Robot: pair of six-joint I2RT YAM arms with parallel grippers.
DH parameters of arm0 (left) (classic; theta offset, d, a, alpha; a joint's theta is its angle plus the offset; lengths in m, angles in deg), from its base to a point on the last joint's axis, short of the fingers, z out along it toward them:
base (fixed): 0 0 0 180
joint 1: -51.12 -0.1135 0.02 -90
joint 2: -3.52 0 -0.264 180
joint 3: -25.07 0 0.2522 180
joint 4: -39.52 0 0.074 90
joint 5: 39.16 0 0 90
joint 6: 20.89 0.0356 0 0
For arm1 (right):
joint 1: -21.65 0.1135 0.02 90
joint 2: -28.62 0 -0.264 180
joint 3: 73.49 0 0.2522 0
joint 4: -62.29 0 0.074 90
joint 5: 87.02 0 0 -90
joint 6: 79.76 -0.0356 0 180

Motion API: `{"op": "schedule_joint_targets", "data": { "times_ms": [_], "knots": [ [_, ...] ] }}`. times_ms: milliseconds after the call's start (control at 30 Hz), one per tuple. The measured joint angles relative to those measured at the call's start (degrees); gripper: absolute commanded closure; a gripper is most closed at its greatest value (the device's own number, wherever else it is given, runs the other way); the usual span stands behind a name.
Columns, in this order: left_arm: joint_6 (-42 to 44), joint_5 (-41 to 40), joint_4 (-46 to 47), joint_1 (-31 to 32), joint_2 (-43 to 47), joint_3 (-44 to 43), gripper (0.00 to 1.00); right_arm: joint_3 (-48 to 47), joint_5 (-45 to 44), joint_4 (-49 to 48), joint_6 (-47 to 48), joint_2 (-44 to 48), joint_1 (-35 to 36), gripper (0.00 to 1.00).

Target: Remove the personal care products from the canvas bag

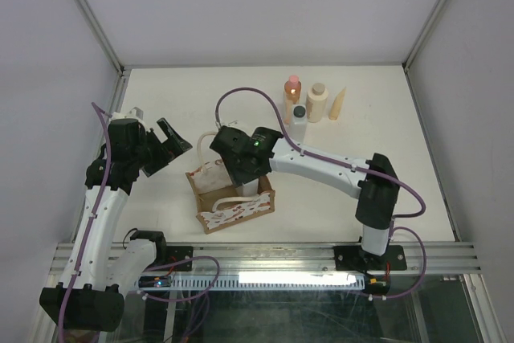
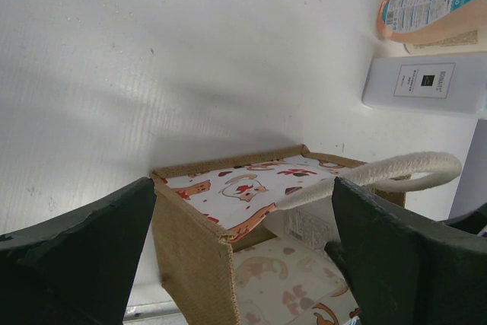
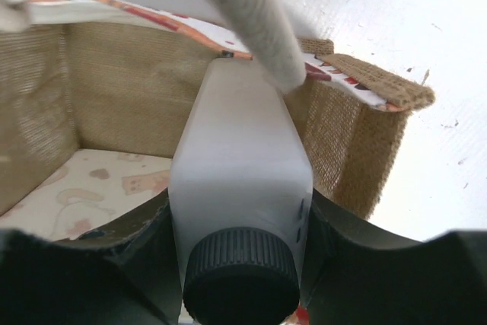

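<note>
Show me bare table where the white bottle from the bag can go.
Free: the far-left table, between the left wall and the orange bottle; also the far-right strip beyond the beige cone. Crowded: far centre, where orange bottle, beige bottle, white bottle and cone cluster; and around the canvas bag, hemmed by the left arm and right arm.

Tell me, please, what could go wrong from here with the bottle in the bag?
1. The handle lies across the bottle that the right tool grips; lifting could snag it and drag the bag up.
2. The left tool is open and apart from the bag, so nothing steadies it; the bag may tip or slide.
</note>
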Motion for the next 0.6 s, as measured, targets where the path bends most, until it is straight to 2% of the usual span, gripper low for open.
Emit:
{"op": "schedule_joint_targets", "data": {
  "times_ms": [133,300,433,600],
  "knots": [
    [0.1,0.1,0.0,0.0,0.0,0.0,0.01,3.1,1.8,-4.7,1.0,6.0,-0.1,1.0],
    [0.1,0.1,0.0,0.0,0.0,0.0,0.01,9.9,6.8,-11.6,1.4,18.0,-1.9,1.0],
    [0.1,0.1,0.0,0.0,-0.2,0.0,0.01,16.6,13.0,-19.1,0.3,28.1,-7.1,1.0],
    [0.1,0.1,0.0,0.0,-1.1,0.0,0.01,20.6,14.1,-23.2,-0.2,35.7,-12.3,1.0]
  ]
}}
